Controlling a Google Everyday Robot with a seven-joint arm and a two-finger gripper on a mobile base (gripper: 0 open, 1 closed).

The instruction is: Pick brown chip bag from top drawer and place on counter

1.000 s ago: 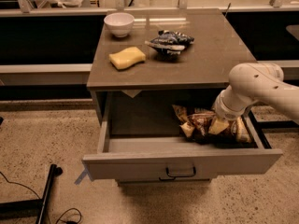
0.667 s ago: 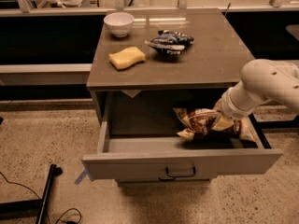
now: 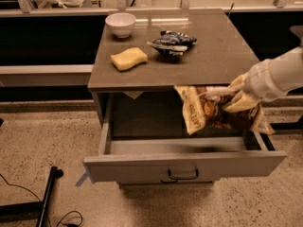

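The brown chip bag (image 3: 213, 111) hangs in the air above the right half of the open top drawer (image 3: 184, 167), just below the counter's front edge. My gripper (image 3: 235, 94) is shut on the bag's upper right part; my white arm reaches in from the right. The bag's cream end points left and down. The counter (image 3: 213, 51) lies above and behind the bag. The drawer is pulled fully out, and its left half shows a bare floor.
On the counter stand a white bowl (image 3: 120, 23), a yellow sponge (image 3: 129, 59) and a small dark blue-and-white bag (image 3: 171, 42). A dark stand leg and cable (image 3: 47, 197) lie on the floor at the lower left.
The brown chip bag was lying in the drawer's right side under my gripper; now it is lifted clear of the drawer floor and raised toward the counter's front edge. My arm has risen.
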